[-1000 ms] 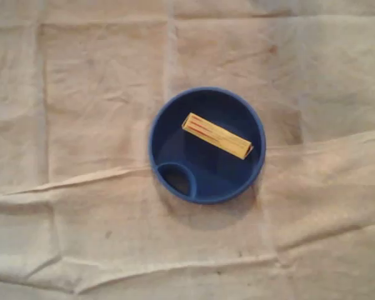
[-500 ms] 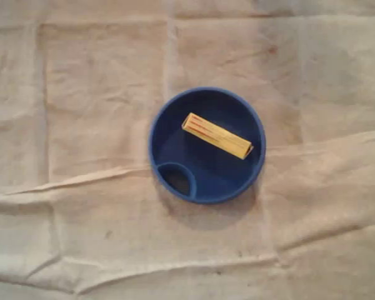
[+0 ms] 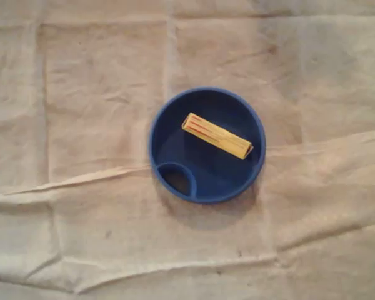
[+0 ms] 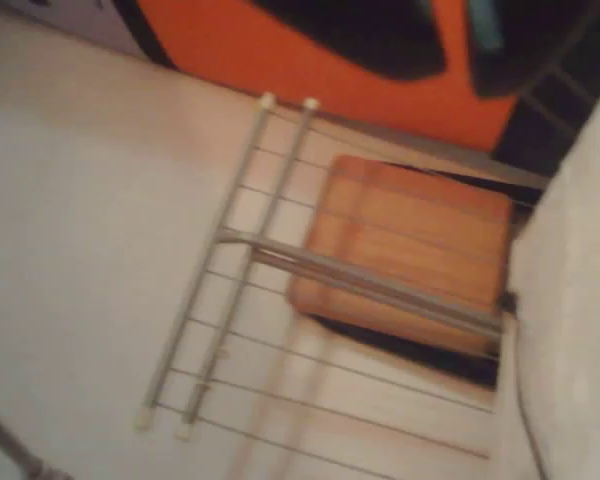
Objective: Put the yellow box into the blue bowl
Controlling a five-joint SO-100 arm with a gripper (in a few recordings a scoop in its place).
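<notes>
Cloth [image 3: 81,94], creased, fills your overhead view, and the blue bowl [image 3: 155,128] sits mid-frame on it. The yellow box [image 3: 217,135] lies slantwise inside, upper right of the bowl's small round pocket. Your wrist view shows a blurred wire rack [image 4: 270,250] across a wooden board [image 4: 420,230]. You cannot tell how the gripper's fingers stand.

Yellow box [image 3: 217,135] lies flat, diagonal, inside round blue bowl [image 3: 167,119] on cloth.
</notes>
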